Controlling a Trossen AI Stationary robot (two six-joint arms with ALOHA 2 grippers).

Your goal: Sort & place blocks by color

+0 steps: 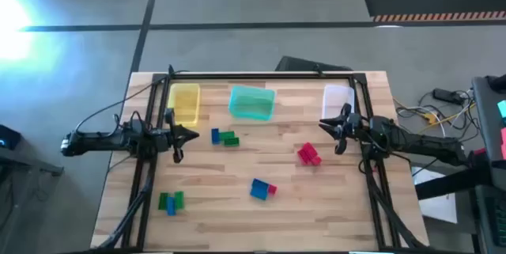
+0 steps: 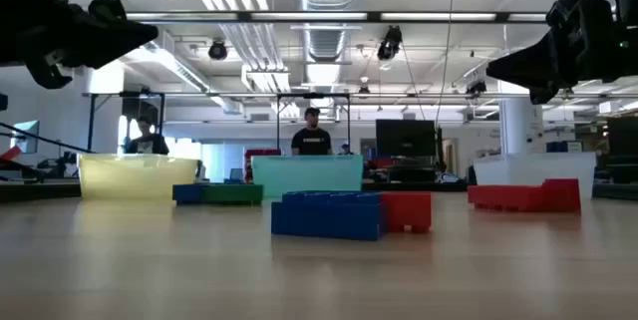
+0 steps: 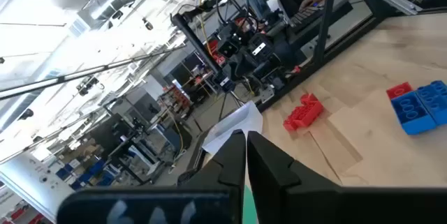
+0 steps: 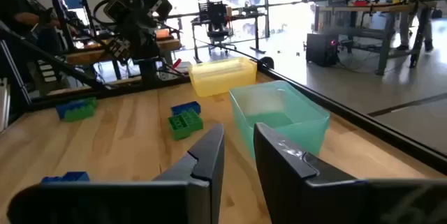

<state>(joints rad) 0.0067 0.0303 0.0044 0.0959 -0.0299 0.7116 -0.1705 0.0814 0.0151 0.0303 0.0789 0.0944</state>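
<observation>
Small toy blocks lie flat on the wooden table in four clusters: blue and green (image 1: 225,138), red (image 1: 308,155), blue with red (image 1: 262,189), and green with blue (image 1: 170,201). The low view shows the blue-and-red pair (image 2: 349,212) nearest. My left gripper (image 1: 188,135) hovers shut and empty at the table's left, near the yellow bin; it also shows in the left wrist view (image 3: 246,151). My right gripper (image 1: 324,125) hovers open and empty at the table's right, near the clear bin; it also shows in the right wrist view (image 4: 239,151).
Three bins stand in a row along the far edge: yellow (image 1: 184,102), teal (image 1: 251,102) and clear (image 1: 338,98). A black frame (image 1: 261,76) borders the table. People stand in the room beyond, seen in the low view.
</observation>
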